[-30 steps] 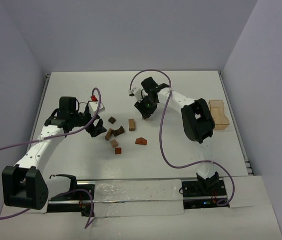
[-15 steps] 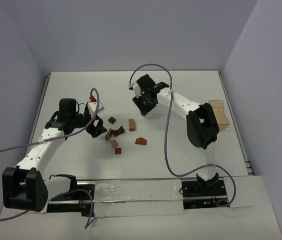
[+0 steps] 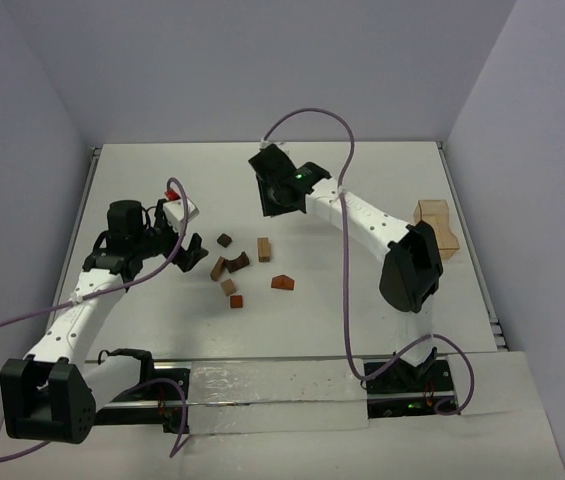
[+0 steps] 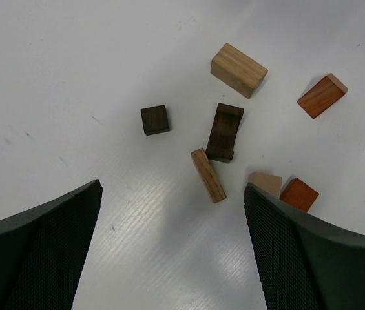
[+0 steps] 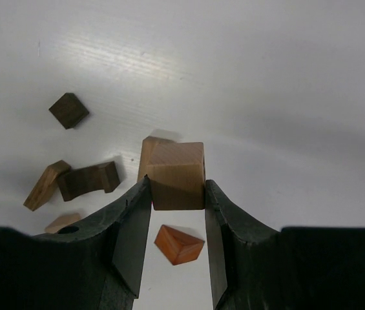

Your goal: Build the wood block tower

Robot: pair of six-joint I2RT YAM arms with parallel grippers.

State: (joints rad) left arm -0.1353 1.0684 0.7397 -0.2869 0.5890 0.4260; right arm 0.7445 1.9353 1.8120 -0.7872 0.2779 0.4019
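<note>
No upright tower stands; the small wood blocks lie loose mid-table. In the top view they are a dark cube point(image 3: 224, 240), a light tan block point(image 3: 264, 248), a dark arch point(image 3: 239, 262), a tan plank point(image 3: 218, 268), a tan cube point(image 3: 229, 287), a reddish cube point(image 3: 236, 300) and a reddish wedge point(image 3: 282, 282). My right gripper point(image 3: 275, 194) is raised behind them, shut on a tan cube point(image 5: 177, 175) between its fingers point(image 5: 177, 188). My left gripper point(image 3: 192, 252) is open and empty point(image 4: 172, 194), just left of the plank point(image 4: 208, 175) and arch point(image 4: 224, 131).
A larger light-tan open wooden box point(image 3: 437, 228) stands at the right edge of the table. Purple cables loop over both arms. Walls close the table on the left, back and right.
My right gripper has lifted and moved back and left with the tan cube. My left gripper has pulled slightly left, away from the blocks. The loose blocks have not moved.
</note>
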